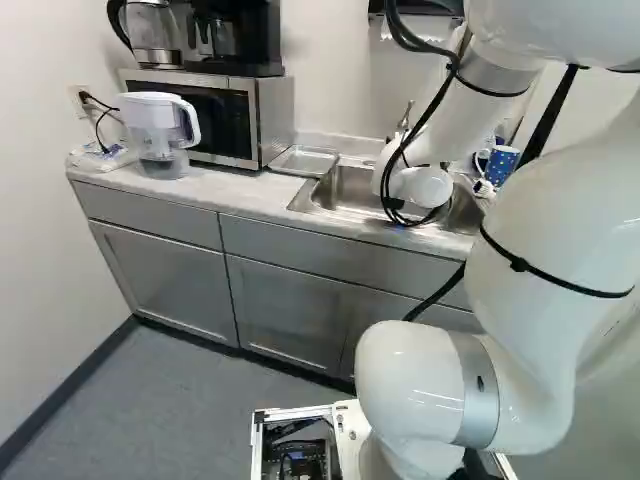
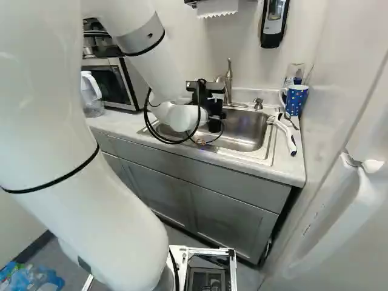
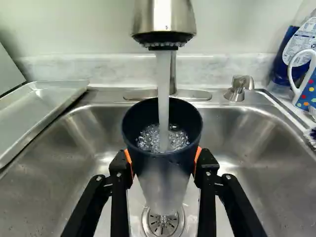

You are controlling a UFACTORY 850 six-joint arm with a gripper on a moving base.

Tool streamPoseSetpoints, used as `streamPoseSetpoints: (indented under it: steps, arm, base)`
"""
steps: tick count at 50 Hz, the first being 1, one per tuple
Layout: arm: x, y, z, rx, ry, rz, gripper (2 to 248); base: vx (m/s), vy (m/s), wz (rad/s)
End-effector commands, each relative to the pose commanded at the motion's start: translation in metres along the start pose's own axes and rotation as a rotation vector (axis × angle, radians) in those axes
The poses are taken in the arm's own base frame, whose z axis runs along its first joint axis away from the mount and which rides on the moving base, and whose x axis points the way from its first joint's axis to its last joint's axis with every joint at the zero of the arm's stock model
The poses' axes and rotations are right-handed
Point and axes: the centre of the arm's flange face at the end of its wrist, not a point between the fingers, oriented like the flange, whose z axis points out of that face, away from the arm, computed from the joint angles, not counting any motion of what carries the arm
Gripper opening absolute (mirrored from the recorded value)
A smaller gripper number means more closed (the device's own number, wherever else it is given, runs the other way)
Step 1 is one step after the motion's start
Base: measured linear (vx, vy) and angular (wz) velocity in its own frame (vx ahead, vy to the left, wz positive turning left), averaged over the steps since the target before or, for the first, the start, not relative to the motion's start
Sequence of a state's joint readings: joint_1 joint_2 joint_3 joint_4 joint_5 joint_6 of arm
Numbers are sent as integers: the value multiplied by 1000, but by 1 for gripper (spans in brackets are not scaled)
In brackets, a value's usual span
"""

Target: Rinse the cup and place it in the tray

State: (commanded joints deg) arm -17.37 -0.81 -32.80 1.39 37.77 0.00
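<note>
Claw (image 2: 215, 114), parted a cup's width, grips the dark, round-rimmed cup (image 3: 160, 160), water (image 3: 173, 139) bubbling inside.

faucet (image 3: 164, 17), tray (image 3: 44, 101) and mug (image 3: 309, 94) cut off in wrist view, drain (image 3: 164, 229) partly hidden behind cup (image 3: 164, 180)

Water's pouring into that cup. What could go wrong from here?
The cup is under the running faucet, so it might overflow. Held only by its sides between the orange pads of the end effector, it could slip into the sink if they get wet. Unless emptied first, it could also spill on the way to the tray.
</note>
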Motion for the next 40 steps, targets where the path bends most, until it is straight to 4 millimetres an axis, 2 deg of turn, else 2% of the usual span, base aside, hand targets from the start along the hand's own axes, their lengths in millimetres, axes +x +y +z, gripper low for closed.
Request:
streamPoseSetpoints:
  steps: [40]
  arm:
    - [0,0,0,0,0,0,125]
  base:
    - [0,0,0]
